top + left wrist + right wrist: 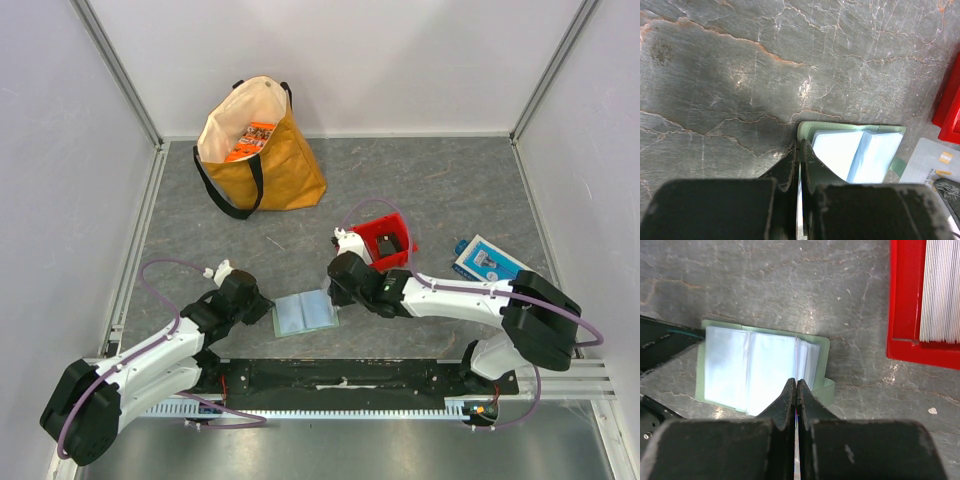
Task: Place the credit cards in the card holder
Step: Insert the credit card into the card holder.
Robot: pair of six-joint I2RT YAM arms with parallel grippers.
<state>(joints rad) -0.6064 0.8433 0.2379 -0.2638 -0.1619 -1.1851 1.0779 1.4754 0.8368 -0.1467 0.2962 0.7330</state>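
Observation:
The pale-green card holder [303, 313] lies open on the grey table, its clear pockets facing up; it also shows in the left wrist view [855, 150] and the right wrist view [755, 370]. My left gripper [268, 308] [800, 146] is shut on the holder's left edge. My right gripper [335, 298] [797, 382] is shut on a thin credit card, seen edge-on between its fingers, at the holder's right side. That whitish card [930, 160] shows in the left wrist view. More cards [942, 290] stand stacked in the red bin [385, 240].
The red bin [905, 300] [950, 105] sits just behind and right of the holder. A blue-and-white box [487, 262] lies at the right. A tan tote bag [258, 150] stands at the back left. Walls enclose the table.

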